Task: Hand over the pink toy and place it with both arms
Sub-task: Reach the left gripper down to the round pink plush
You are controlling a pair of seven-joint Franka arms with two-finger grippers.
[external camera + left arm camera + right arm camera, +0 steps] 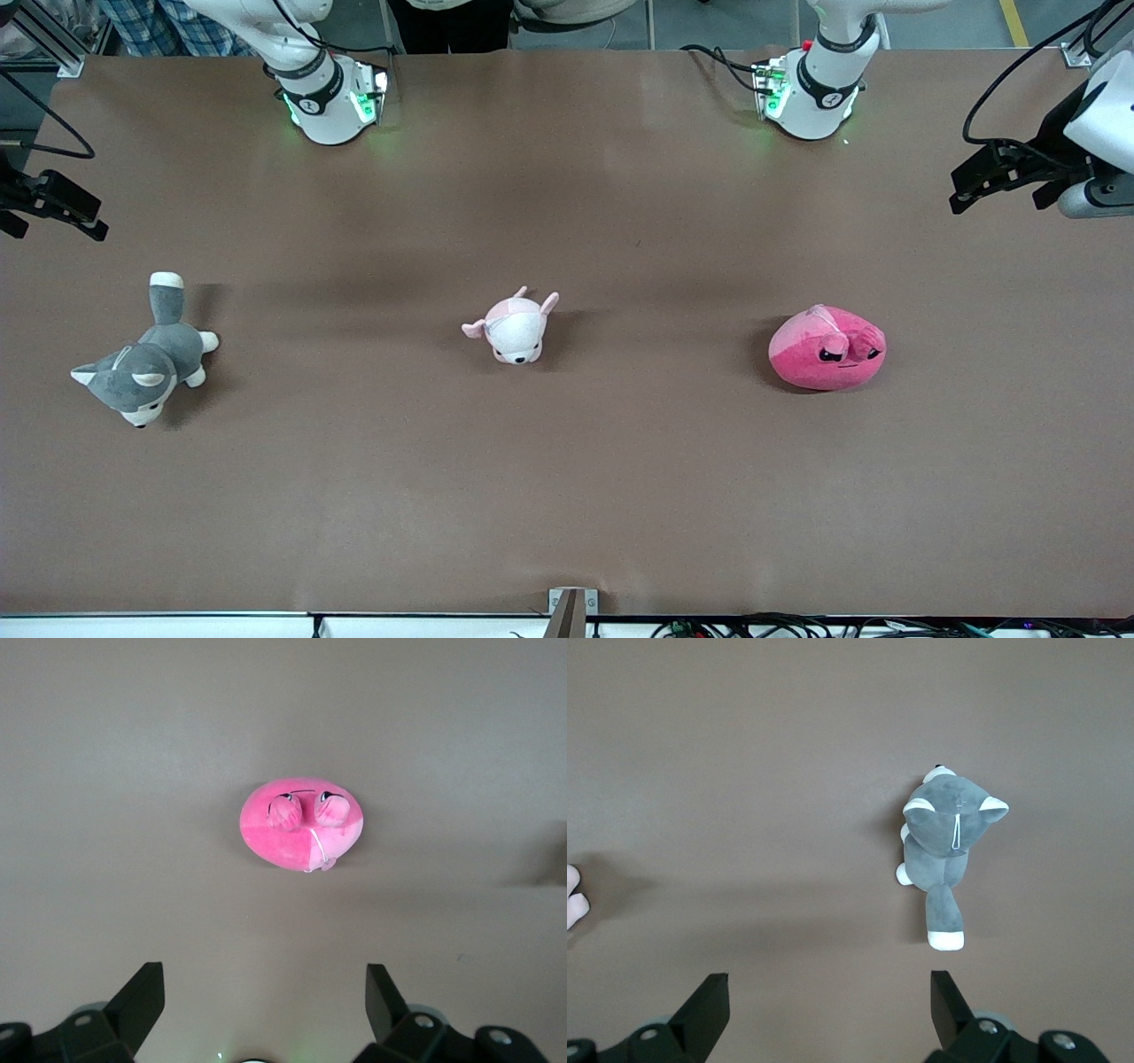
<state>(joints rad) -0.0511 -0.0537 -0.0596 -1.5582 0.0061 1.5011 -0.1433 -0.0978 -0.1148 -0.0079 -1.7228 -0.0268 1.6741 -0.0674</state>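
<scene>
From the front, we find the pink toy (827, 348) resting on the table (567, 496) toward the left arm's end, in line with a small pale plush (511, 327) at the middle and a grey husky plush (146, 354) toward the right arm's end, all well apart. The left gripper (997, 180) hangs high over its edge of the table; the right gripper (49, 206) hangs over the other edge. Neither touches anything, so we judge the task not yet begun.

In the left wrist view, we look down on the pink toy (301, 822) between spread, empty fingers (142, 997).

In the right wrist view, the fingers (707, 999) are likewise spread and empty, above the husky (948, 846). Pickup, handover and placing all remain.
</scene>
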